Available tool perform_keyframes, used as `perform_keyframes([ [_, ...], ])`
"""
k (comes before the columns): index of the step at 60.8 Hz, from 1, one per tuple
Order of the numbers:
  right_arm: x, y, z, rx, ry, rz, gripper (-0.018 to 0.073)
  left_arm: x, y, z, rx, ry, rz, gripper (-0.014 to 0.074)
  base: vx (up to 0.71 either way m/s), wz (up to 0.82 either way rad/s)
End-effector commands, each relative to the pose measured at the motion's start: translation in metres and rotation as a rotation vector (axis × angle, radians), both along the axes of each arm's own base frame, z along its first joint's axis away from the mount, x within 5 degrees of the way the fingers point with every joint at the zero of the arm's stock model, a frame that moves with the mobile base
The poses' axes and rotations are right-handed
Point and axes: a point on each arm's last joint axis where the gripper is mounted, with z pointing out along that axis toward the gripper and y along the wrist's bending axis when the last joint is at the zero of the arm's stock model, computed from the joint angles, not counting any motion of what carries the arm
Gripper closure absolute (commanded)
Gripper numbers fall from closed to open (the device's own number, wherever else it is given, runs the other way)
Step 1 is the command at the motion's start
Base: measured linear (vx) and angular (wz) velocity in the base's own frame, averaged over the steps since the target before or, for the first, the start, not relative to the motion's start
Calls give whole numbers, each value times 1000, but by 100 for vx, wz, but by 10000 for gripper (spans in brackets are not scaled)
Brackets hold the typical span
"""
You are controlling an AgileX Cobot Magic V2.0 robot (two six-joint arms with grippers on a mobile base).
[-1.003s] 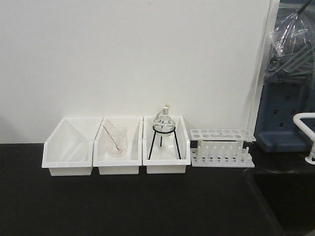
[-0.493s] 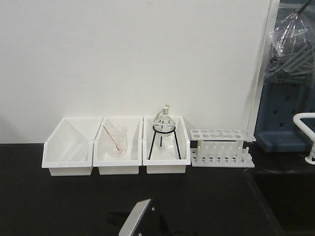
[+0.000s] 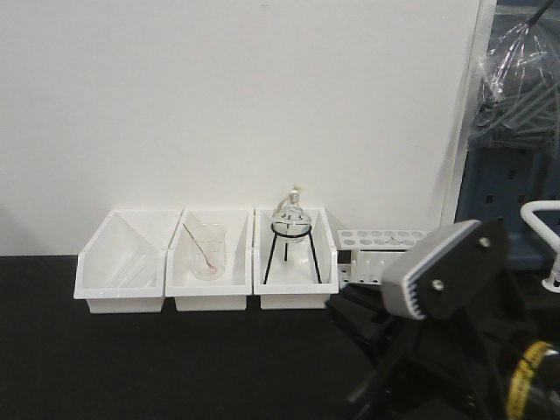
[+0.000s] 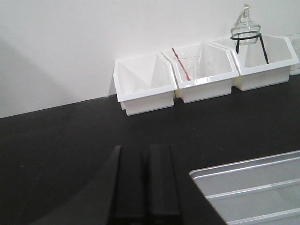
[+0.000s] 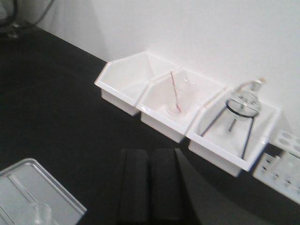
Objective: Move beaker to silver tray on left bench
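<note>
A silver tray (image 4: 253,187) lies on the black bench, at the lower right of the left wrist view and at the lower left of the right wrist view (image 5: 28,187). A faint clear glass shape (image 5: 40,213), apparently the small beaker, stands in the tray at the bottom edge of the right wrist view. My left gripper (image 4: 145,152) is shut and empty over the bench, just left of the tray. My right gripper (image 5: 150,154) is shut and empty, right of the tray and in front of the white bins.
Three white bins (image 3: 210,289) stand against the wall. The middle one holds a larger beaker with a rod (image 3: 208,249). The right one holds a round flask on a black stand (image 3: 291,236). My right arm (image 3: 446,267) partly hides a white tube rack (image 3: 376,241).
An arm has risen into the front view from the bottom edge and moved right. It now fills the lower right and covers part of the tube rack.
</note>
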Motion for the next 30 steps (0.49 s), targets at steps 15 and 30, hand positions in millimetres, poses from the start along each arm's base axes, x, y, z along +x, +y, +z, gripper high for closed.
perform_keyframes([
  [15, -29, -32, 17, 17, -35, -79, 573, 0, -1, 1, -17, -64, -15, 595, 0, 0],
  [30, -29, -33, 18, 19, -37, -79, 573, 0, -1, 1, -17, -64, -15, 595, 0, 0],
])
